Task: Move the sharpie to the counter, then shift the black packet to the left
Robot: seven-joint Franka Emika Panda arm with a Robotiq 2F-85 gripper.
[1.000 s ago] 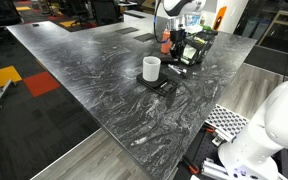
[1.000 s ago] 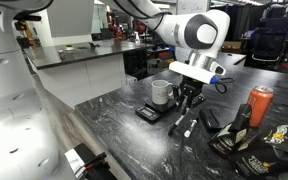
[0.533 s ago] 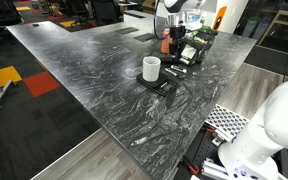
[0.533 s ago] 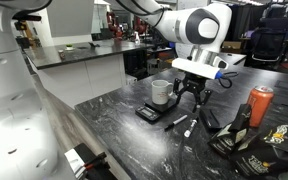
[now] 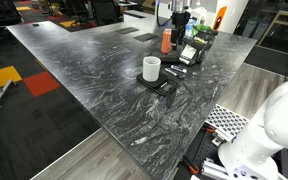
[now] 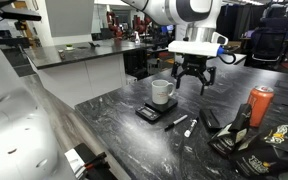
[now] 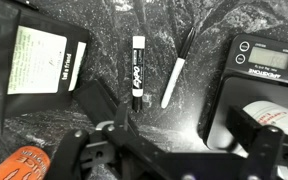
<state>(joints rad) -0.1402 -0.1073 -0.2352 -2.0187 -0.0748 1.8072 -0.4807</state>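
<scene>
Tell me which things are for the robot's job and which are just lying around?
For the job: sharpie, black packet, counter, gripper.
Just lying about: white mug, scale, white pen, orange can.

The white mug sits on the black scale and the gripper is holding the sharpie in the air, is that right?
Not quite: the mug does sit on the scale, but the gripper is open and empty. The wrist view shows the sharpie lying flat on the counter.

Even overhead indoor light; soft sheen on surface. Wrist view dimmer, jaws blurred up close; exterior views low-resolution.
</scene>
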